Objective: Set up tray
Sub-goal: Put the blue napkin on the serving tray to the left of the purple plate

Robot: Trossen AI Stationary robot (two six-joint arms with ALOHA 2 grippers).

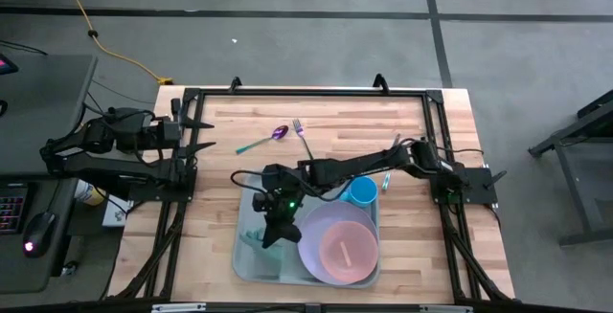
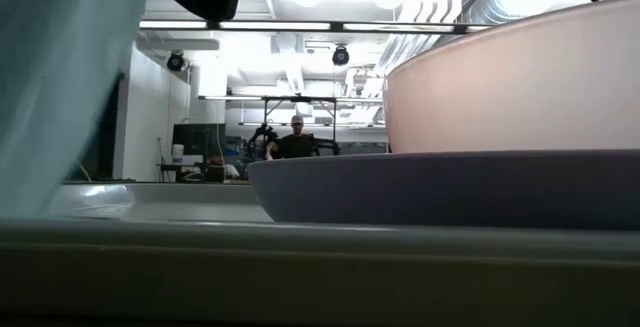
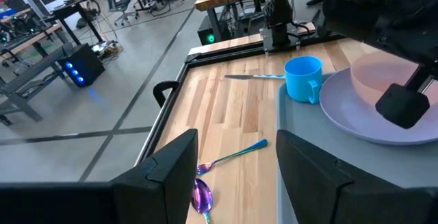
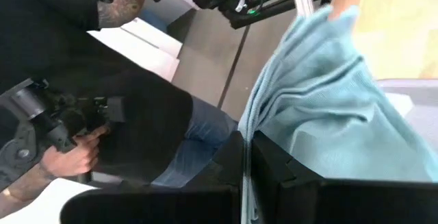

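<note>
I see the tray [image 1: 251, 260] lying on the wooden table [image 1: 220, 150], close to the table's near edge and about midway along it. A round lavender plate [image 1: 316, 256] fills the tray's right part, with a pink bowl [image 1: 347, 249] sitting on it. A blue cup [image 1: 362, 191] stands in the tray's far right corner.

My right arm stretches from its base at the table's right edge, low and nearly level, across to the tray's left part. Its wrist turns toward the table's near edge there, and the right gripper [image 1: 273, 236] hangs over the tray with its jaws pressed together, pinching a pale blue cloth [image 4: 321, 101].

My left arm is folded back at the table's left edge, and the left gripper [image 1: 204, 133] points inward over the table with its jaws spread and nothing between them.

A purple spoon [image 1: 263, 141] and a fork [image 1: 302, 134] lie on bare wood toward the table's far edge, just beside each other.

A person [image 4: 102, 87] stands beyond the table's near edge.
</note>
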